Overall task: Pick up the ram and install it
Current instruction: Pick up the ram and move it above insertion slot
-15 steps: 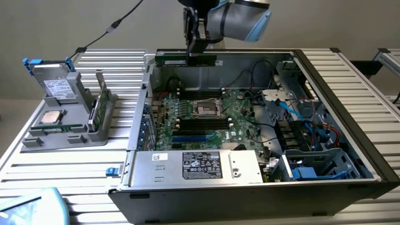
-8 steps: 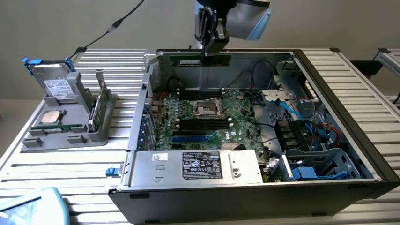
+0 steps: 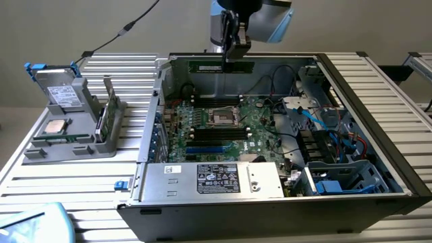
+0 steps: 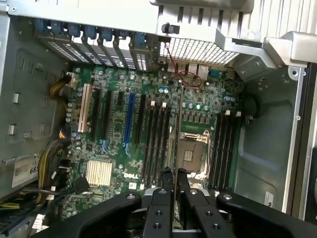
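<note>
While above the motherboard (image 3: pixel 260 114) | tool (image 3: pixel 231 58) clamps ram (image 3: pixel 206 66) | ram level, pinched at top edge

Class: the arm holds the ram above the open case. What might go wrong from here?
The ram, pinched in the gripper, could tilt or slip. The slots lie close together beside the CPU socket, so a small offset might hit the wrong slot or the socket.
</note>
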`<action>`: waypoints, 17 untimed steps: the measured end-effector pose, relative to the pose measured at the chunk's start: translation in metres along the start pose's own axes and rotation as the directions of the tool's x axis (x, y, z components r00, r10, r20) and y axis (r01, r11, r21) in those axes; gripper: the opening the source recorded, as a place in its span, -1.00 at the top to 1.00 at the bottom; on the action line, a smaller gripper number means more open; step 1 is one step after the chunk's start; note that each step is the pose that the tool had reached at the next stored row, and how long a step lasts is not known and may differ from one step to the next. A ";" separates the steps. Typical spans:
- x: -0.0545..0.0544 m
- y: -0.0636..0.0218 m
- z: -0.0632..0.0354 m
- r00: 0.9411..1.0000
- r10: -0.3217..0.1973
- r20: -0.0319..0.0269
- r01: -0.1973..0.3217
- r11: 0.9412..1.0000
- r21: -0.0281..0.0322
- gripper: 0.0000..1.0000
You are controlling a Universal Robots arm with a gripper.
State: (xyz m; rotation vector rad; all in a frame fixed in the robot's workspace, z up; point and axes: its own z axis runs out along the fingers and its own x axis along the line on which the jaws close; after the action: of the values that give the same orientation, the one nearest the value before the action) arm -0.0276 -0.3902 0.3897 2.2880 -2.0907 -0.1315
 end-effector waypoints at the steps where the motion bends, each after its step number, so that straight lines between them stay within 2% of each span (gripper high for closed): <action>1: 0.000 -0.0001 0.0007 1.000 0.013 0.001 -0.013 1.000 0.000 0.72; 7: 0.001 -0.0006 0.0066 1.000 0.030 0.003 -0.030 1.000 0.003 0.72; 10: 0.001 -0.0009 0.0093 1.000 0.030 0.001 -0.030 1.000 0.008 0.72; 14: 0.001 -0.0012 0.0122 1.000 0.030 -0.008 -0.030 0.999 0.018 0.72; 17: 0.001 -0.0013 0.0138 0.999 0.031 -0.018 -0.030 0.999 0.025 0.72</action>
State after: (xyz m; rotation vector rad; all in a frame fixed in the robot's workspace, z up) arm -0.0274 -0.3910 0.3758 2.2606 -2.1294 -0.0843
